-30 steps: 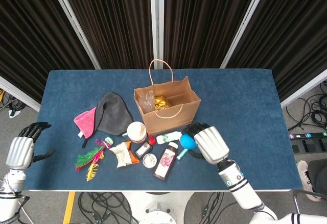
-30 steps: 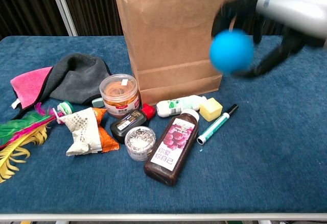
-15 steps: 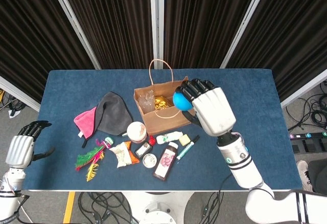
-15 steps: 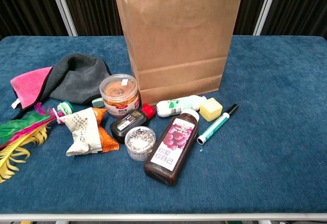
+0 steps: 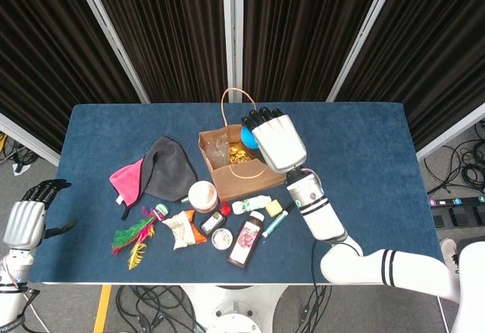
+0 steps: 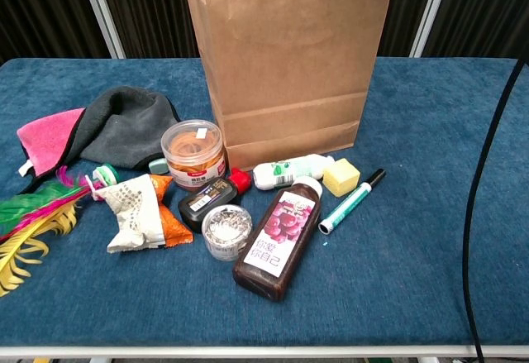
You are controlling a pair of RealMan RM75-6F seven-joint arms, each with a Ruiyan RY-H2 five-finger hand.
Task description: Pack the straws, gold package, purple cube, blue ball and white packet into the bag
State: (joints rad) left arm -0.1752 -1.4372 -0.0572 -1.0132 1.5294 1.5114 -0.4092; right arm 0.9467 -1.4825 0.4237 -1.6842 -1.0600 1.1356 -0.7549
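Now, head view, right hand: the right hand (image 5: pixel 277 141) hung over the open mouth of the bag (image 5: pixel 261 170) with its fingers curled round the blue ball (image 5: pixel 248 136), which showed in good part at the hand's left side.
Head view, bag: it stood upright near the middle of the bench (image 5: pixel 364 166); the gold package (image 5: pixel 239 152) and a clear wrapped item, possibly the straws, already lay inside.
Head view, left hand: the left hand (image 5: pixel 26 215) sat off the bench's left edge, holding nothing, fingers loosely bent rather than spread; how far closed I could not tell.
Head view, step: by my judgement the ball was about to be dropped in; the next move called for the fingers to loosen so the ball fell clear of the rim and the handle.
Chest view, bench: neither hand nor ball appeared here, only a black cable at the right edge.
Chest view, white packet: the white packet (image 6: pixel 131 212) lay crumpled left of the middle, partly over an orange wrapper (image 6: pixel 169 217), so it was not yet packed.
Chest view, clutter: a juice bottle (image 6: pixel 278 236), marker (image 6: pixel 350 202) and round tub (image 6: pixel 193 154) lay before the bag.
Purple cube: seen in neither view.
Difference: only the head view showed the bag's contents; both views showed the packet plainly.
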